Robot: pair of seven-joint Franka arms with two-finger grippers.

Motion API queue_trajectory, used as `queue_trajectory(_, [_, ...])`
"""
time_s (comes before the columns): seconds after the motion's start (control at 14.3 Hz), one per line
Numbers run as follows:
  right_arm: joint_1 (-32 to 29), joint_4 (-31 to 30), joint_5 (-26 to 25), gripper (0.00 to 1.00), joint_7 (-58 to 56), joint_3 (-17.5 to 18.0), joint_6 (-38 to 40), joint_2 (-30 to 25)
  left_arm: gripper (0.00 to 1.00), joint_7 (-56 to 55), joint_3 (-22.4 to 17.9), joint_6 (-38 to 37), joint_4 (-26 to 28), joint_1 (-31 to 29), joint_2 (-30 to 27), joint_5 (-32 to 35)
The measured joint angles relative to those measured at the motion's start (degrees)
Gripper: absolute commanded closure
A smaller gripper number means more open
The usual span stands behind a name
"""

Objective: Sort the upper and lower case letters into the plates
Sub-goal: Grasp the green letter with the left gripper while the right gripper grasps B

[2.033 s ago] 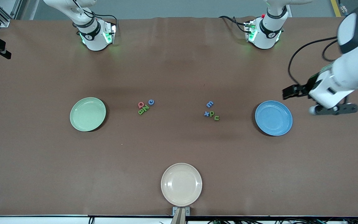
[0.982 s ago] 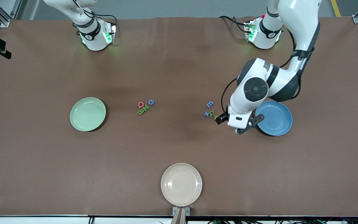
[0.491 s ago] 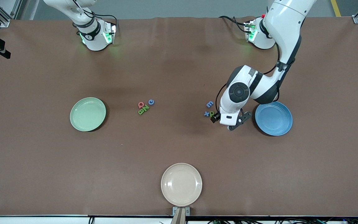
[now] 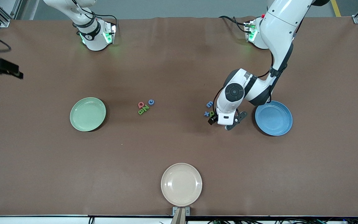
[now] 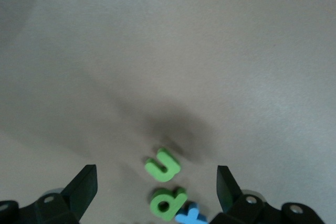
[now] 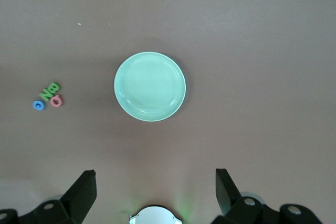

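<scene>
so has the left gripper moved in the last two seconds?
Yes. The left gripper swung from past the blue plate to over the letters beside it.

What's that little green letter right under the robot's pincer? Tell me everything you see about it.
It is a small, chunky green letter u, matte, perhaps foam or plastic. It lies flat on the brown table, in a small cluster with a green p and a blue letter, beside the blue plate. The left pincer hangs open above it, touching nothing.
</scene>
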State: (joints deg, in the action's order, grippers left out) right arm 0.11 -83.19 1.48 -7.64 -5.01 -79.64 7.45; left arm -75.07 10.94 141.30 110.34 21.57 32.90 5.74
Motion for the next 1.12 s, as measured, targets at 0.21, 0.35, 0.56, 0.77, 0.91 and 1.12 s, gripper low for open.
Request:
queue_trajectory(0.21, [0.1,-1.6,3.4,0.0,4.0,0.0,-5.4,4.9,0.04,0.0,0.0,1.6,0.1,0.0,1.0,0.0])
queue_trajectory(0.35, [1.9,-5.1,4.9,0.0,13.6,0.2,-10.7,5.2,0.14,-0.1,0.0,1.8,0.1,0.0,1.4,0.0])
queue_trajectory(0.56, [8.4,-13.3,5.1,0.0,28.0,0.5,-23.1,5.2,0.3,-0.1,0.0,1.9,0.1,0.1,1.8,0.0])
queue_trajectory(0.77, [15.1,-22.1,5.1,0.0,40.0,0.7,-35.1,6.4,0.38,-0.1,0.0,1.9,0.1,0.1,1.9,0.0])
queue_trajectory(0.91, [18.9,-24.0,5.1,0.0,46.5,0.7,-39.0,8.9,0.41,-0.1,0.0,1.9,0.1,0.1,1.9,0.0])
queue_trajectory(1.12, [22.7,-25.3,5.1,0.01,52.1,0.7,-45.3,12.7,0.49,-0.1,0.0,2.1,0.1,0.1,1.9,0.0])
